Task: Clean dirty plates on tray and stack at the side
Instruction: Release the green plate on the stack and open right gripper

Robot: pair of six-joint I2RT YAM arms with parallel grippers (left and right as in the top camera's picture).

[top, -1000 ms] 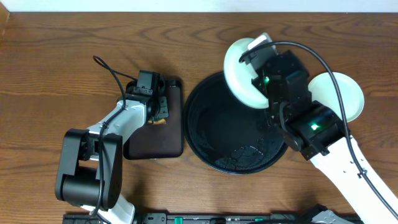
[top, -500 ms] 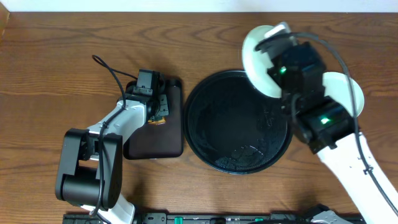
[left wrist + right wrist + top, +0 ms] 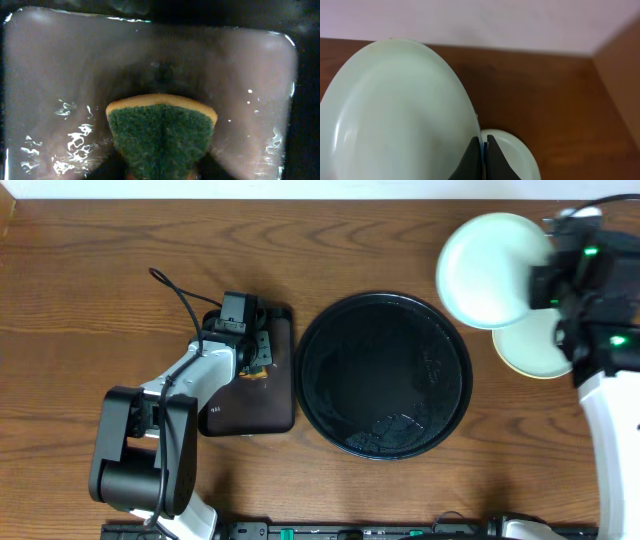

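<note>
My right gripper (image 3: pixel 548 284) is shut on the rim of a pale mint-white plate (image 3: pixel 492 270) and holds it in the air at the far right, partly over a plate stack (image 3: pixel 535 345) on the table. In the right wrist view the held plate (image 3: pixel 395 110) fills the left, the fingers (image 3: pixel 482 150) pinch its edge, and the stack (image 3: pixel 512 157) lies below. The large round black tray (image 3: pixel 382 375) holds no plates. My left gripper (image 3: pixel 255 352) is closing on a green and yellow sponge (image 3: pixel 161 132) over the small black rectangular tray (image 3: pixel 250 405).
The small rectangular tray's wet glossy floor (image 3: pixel 60 75) fills the left wrist view. A black cable (image 3: pixel 180 300) loops left of the left arm. The wall edge runs along the table's far side (image 3: pixel 520 25).
My right gripper has carried the mint-white plate from above the round tray's far edge to the right, over the plate stack. The left arm has not moved.
</note>
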